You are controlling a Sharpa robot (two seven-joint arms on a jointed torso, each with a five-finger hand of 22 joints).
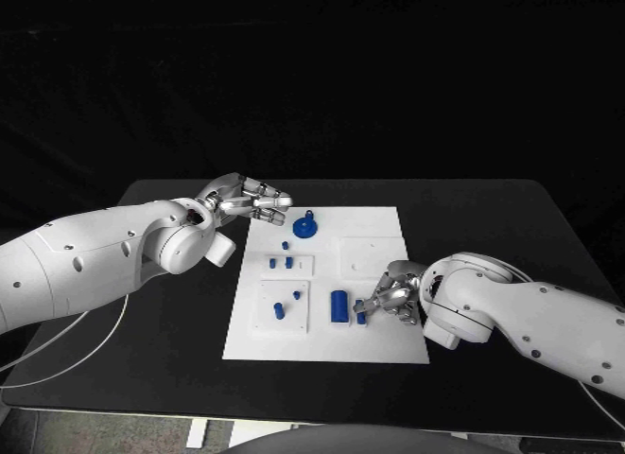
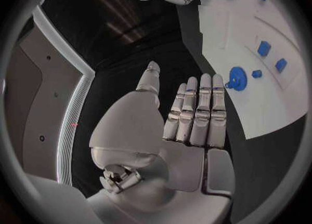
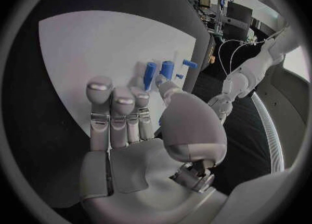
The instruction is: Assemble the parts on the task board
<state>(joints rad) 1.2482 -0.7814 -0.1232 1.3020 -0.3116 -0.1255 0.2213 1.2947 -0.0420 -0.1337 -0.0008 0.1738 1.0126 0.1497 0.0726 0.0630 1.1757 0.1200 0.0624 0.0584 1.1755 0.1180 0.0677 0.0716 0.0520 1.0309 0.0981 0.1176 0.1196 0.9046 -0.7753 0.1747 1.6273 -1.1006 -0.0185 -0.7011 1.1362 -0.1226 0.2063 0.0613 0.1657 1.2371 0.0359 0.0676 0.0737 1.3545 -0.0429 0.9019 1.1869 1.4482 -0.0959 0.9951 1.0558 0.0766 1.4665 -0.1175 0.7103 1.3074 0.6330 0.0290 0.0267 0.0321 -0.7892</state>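
Note:
The white task board point(image 1: 380, 232) lies in the middle of the black table. A blue gear point(image 1: 305, 226) sits near its far edge, with small blue pegs point(image 1: 286, 246) just in front of it. My left hand point(image 1: 251, 201) hovers by the board's far left corner with its fingers straight and together, holding nothing; the gear point(image 2: 237, 78) lies just beyond its fingertips point(image 2: 205, 81). My right hand point(image 1: 394, 296) is at the board's right side, next to a blue cylinder point(image 1: 339, 304) and a small blue piece point(image 1: 361, 318). Its fingers point(image 3: 114, 102) are curled, and the thumb points at the cylinder point(image 3: 151, 74).
Two more small blue parts point(image 1: 280, 308) lie in a raised square at the board's near left. Another raised square point(image 1: 360, 253) is at the board's right. Bare black table point(image 1: 490, 218) surrounds the board on all sides.

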